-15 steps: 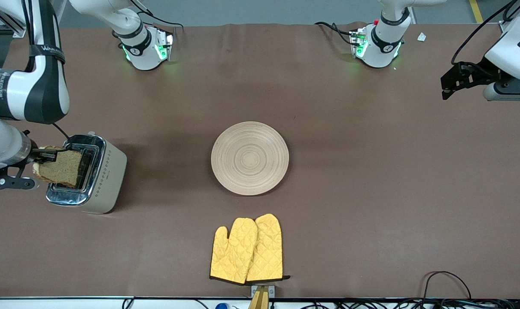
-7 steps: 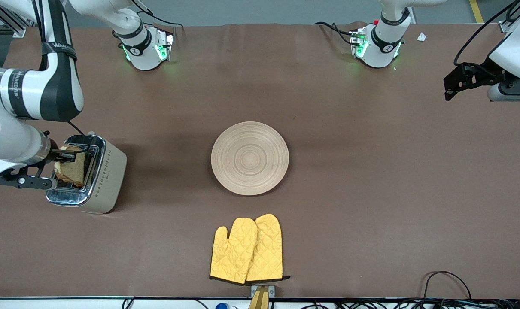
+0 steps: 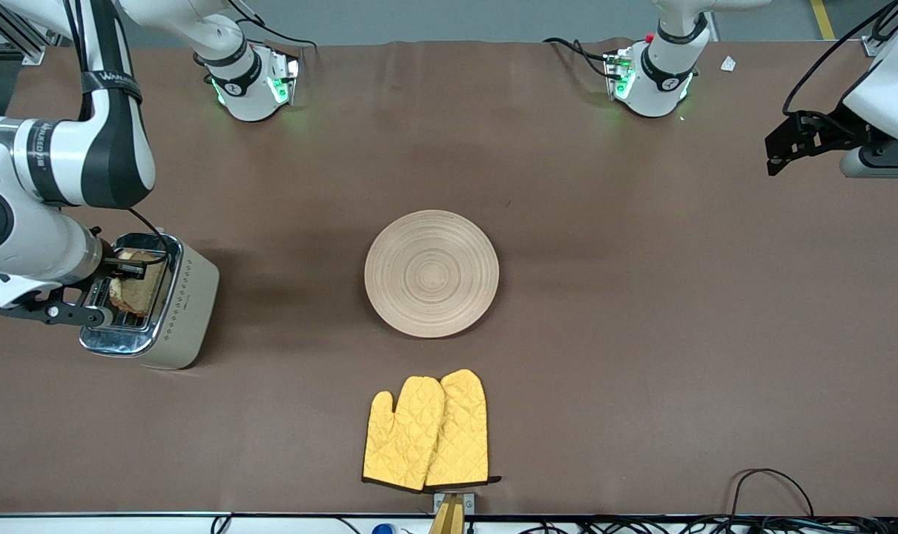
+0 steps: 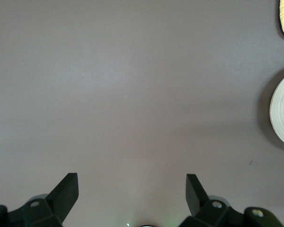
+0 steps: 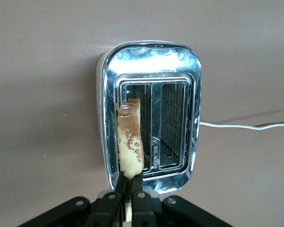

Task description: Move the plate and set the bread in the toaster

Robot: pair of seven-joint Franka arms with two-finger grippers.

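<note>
The cream toaster (image 3: 168, 302) with a chrome top (image 5: 151, 61) stands at the right arm's end of the table. My right gripper (image 3: 126, 268) is shut on the brown bread slice (image 3: 133, 288), held on edge and lowered into one toaster slot; in the right wrist view the bread (image 5: 129, 142) stands in the slot, pinched by my gripper (image 5: 134, 182). The round beige plate (image 3: 431, 273) lies bare at the table's middle; its rim shows in the left wrist view (image 4: 283, 111). My left gripper (image 4: 131, 189) is open and empty, waiting high over the left arm's end of the table (image 3: 778, 148).
A pair of yellow oven mitts (image 3: 428, 432) lies nearer to the front camera than the plate. The toaster's white cord (image 5: 246, 126) trails off over the brown table. Cables lie along the table's front edge (image 3: 775, 489).
My right gripper has turned the bread on edge and lowered it from above the toaster into a slot. The left gripper has barely moved.
</note>
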